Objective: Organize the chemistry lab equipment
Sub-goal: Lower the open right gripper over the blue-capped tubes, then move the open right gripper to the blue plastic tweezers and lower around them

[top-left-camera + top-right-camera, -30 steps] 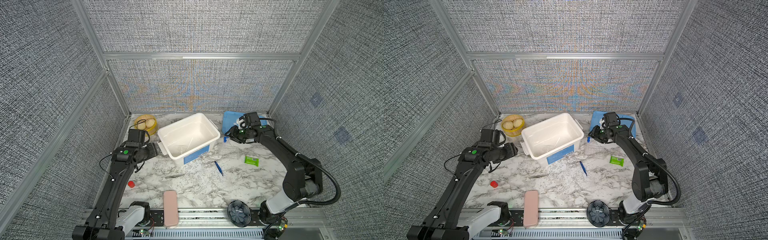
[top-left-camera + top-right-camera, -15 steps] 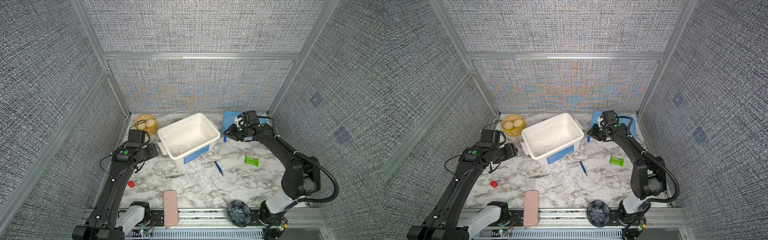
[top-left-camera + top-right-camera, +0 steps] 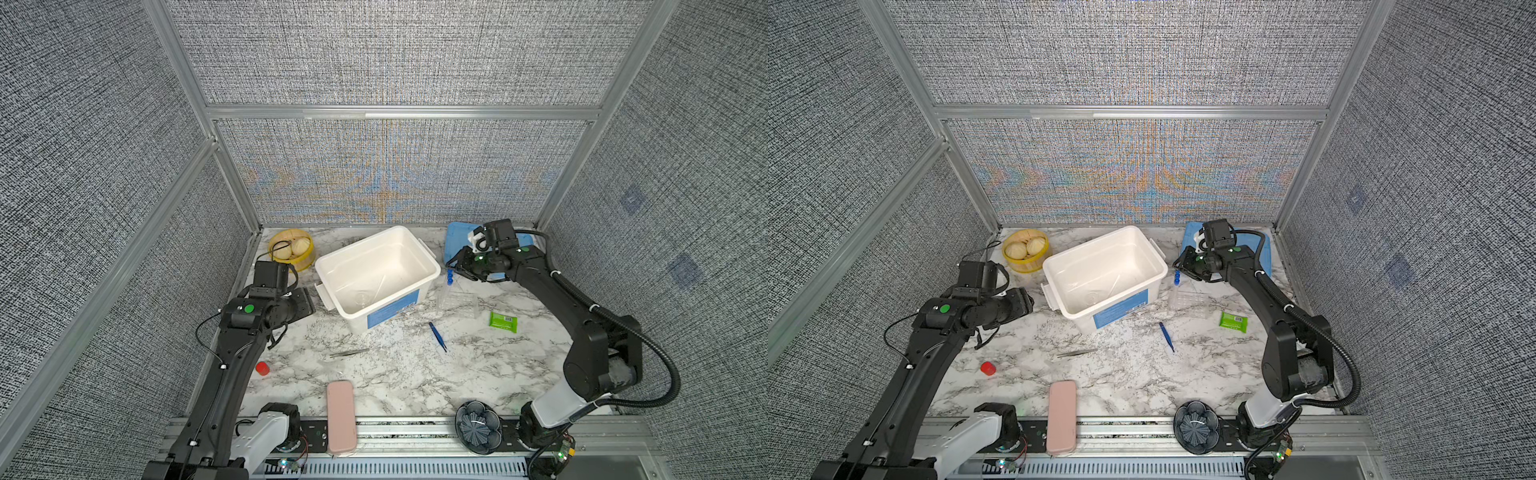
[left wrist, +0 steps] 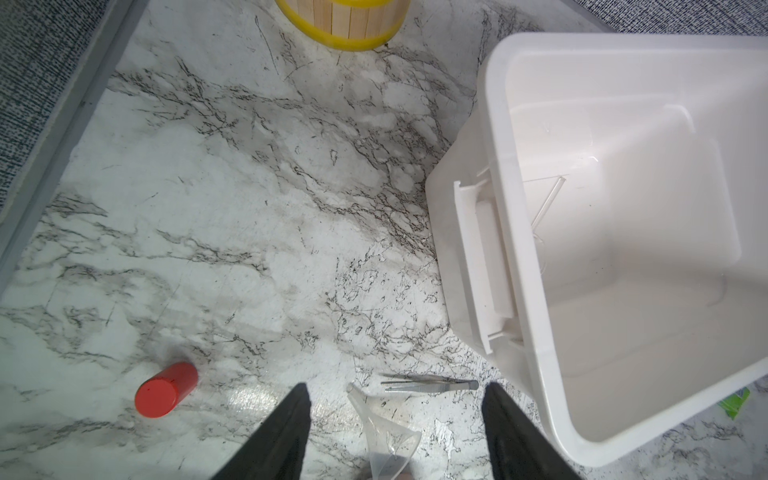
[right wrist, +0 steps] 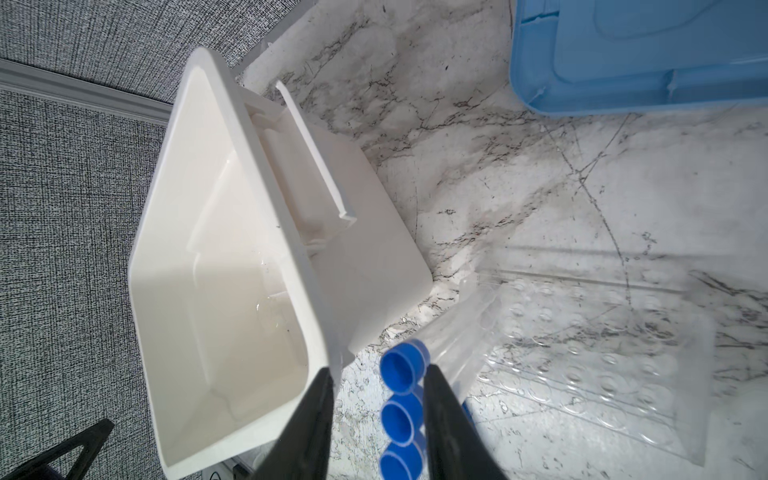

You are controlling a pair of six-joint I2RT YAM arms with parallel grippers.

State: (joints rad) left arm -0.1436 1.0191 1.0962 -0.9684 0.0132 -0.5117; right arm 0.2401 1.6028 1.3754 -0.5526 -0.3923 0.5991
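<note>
Three blue-capped tubes (image 5: 402, 370) (image 3: 449, 276) stand in a row at the end of the clear rack (image 5: 590, 357) (image 3: 458, 303), beside the white bin (image 3: 432, 272). My right gripper (image 5: 378, 370) (image 3: 455, 266) is open above their caps, both fingers clear of them. In the bin lie a thin white rod (image 3: 379, 284) and a small glass vessel (image 3: 362, 298). Blue tweezers (image 3: 437, 336) and grey metal tweezers (image 4: 430, 382) (image 3: 349, 353) lie on the marble. My left gripper (image 4: 397, 386) (image 3: 309, 297) hangs open and holds nothing.
A clear funnel (image 4: 386, 432) lies by the metal tweezers. A red cap (image 3: 262, 368), a pink case (image 3: 341, 415) and a green packet (image 3: 503, 321) lie around. The yellow steamer basket (image 3: 291, 249) and a blue lid (image 3: 457, 237) sit at the back.
My right gripper has shifted slightly over the tube caps, its jaws narrowing and widening a little. The left arm has moved slightly.
</note>
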